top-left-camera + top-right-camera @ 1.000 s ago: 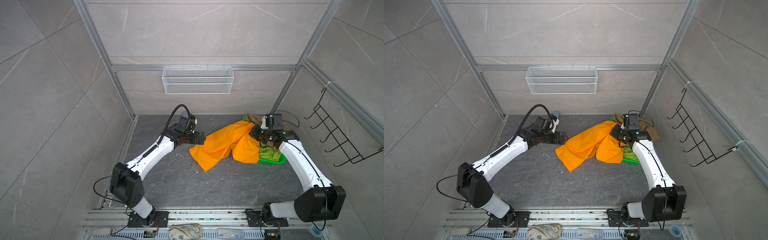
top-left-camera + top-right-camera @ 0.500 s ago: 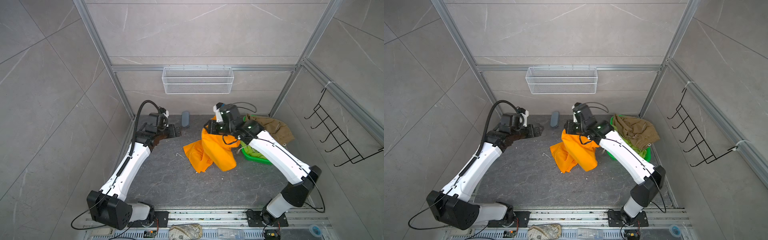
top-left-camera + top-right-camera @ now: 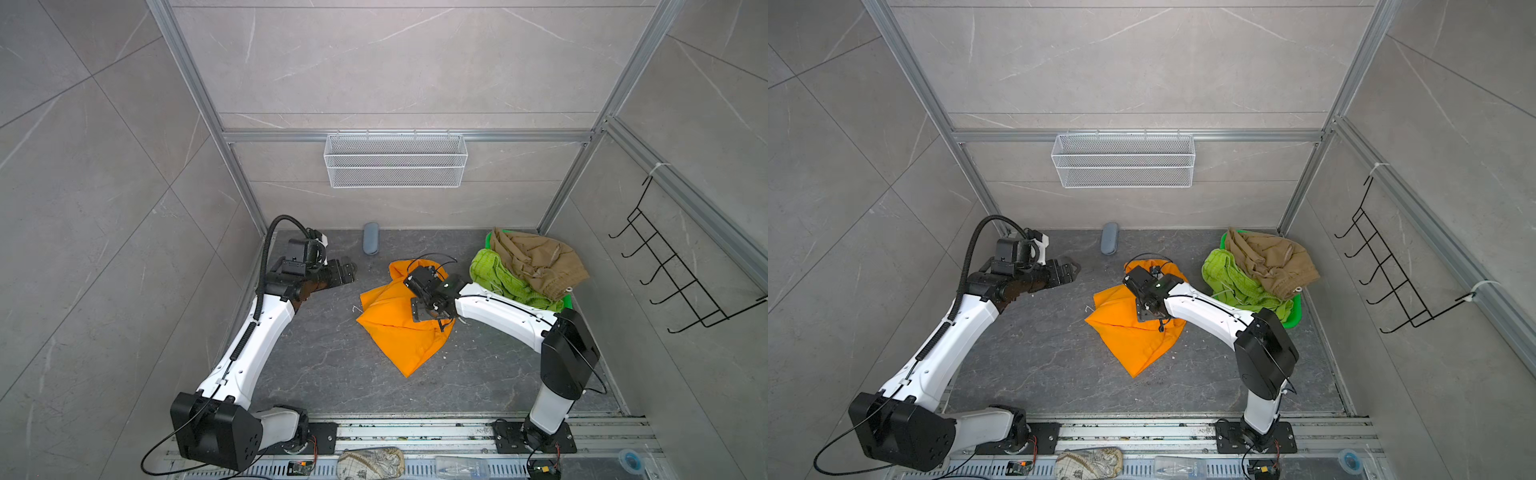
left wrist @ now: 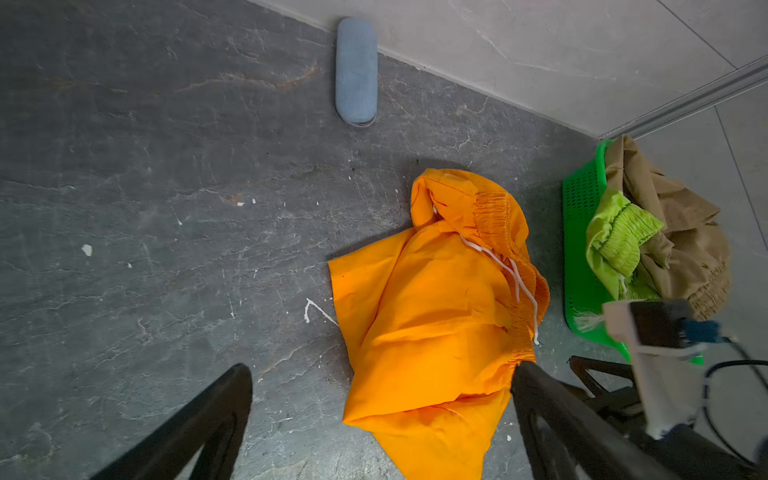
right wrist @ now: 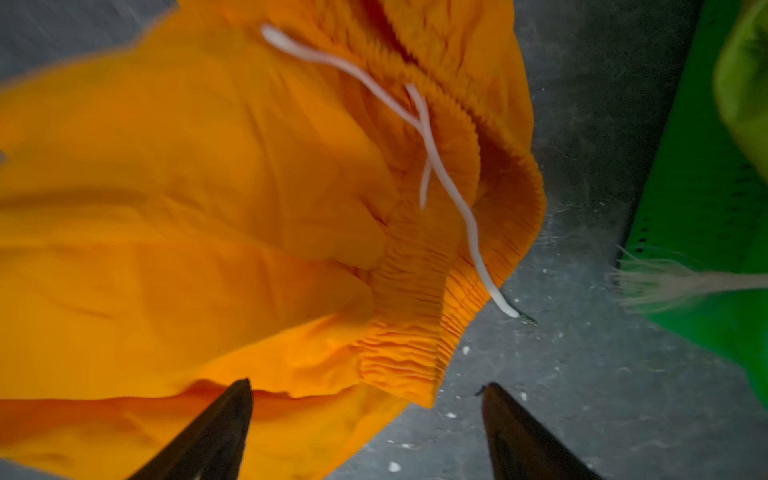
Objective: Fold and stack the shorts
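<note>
So the right gripper (image 5: 368, 382) just let go, jaws spread wide over the bright orange cloth shorts (image 3: 399, 328), which dropped in a crumpled heap on the middle of the dark slate tabletop (image 3: 324, 353). The left gripper (image 3: 347, 272) is wide open and empty too. I'd guess flattening comes next, with the khaki tan shorts (image 3: 536, 259) and lime green shorts (image 3: 498, 278) still piled in the green perforated plastic basket (image 4: 579, 257).

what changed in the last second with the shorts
The right gripper dragged the orange shorts away from the basket to mid-floor and let go, jaws now open. The left gripper drew back leftward, still open. The tan shorts and green shorts stayed in the basket.
</note>
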Action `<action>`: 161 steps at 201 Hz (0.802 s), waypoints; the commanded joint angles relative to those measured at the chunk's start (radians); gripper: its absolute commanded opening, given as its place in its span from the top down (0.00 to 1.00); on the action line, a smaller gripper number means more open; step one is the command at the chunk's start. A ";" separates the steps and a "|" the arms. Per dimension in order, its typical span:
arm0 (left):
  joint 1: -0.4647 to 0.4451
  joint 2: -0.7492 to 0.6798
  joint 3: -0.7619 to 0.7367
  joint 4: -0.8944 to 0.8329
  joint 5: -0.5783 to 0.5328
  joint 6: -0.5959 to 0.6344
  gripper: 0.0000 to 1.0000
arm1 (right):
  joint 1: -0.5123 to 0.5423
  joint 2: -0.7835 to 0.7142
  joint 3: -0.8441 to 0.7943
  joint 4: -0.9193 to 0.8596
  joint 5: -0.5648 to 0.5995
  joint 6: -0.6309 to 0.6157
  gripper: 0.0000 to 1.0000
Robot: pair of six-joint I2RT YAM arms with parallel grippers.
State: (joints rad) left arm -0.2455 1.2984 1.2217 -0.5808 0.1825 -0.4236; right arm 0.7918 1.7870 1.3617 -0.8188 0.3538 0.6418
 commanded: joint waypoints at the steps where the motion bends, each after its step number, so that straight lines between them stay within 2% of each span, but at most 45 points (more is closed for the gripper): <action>1: -0.039 0.037 -0.012 0.029 0.041 -0.037 0.00 | -0.007 -0.036 -0.095 0.089 0.029 0.033 0.01; 47: -0.182 0.135 -0.004 0.037 0.015 -0.066 0.00 | -0.066 -0.075 -0.323 0.380 -0.145 0.069 0.00; 124: -0.329 0.317 0.113 -0.012 -0.015 -0.081 0.00 | -0.068 -0.062 -0.507 0.625 -0.147 0.064 0.01; 161: -0.406 0.366 0.099 0.013 -0.023 -0.157 0.00 | -0.069 -0.082 -0.553 0.638 -0.133 0.008 0.00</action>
State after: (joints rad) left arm -0.6060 1.6413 1.3090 -0.5774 0.1745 -0.5152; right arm 0.7223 1.6978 0.8688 -0.2066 0.2523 0.6807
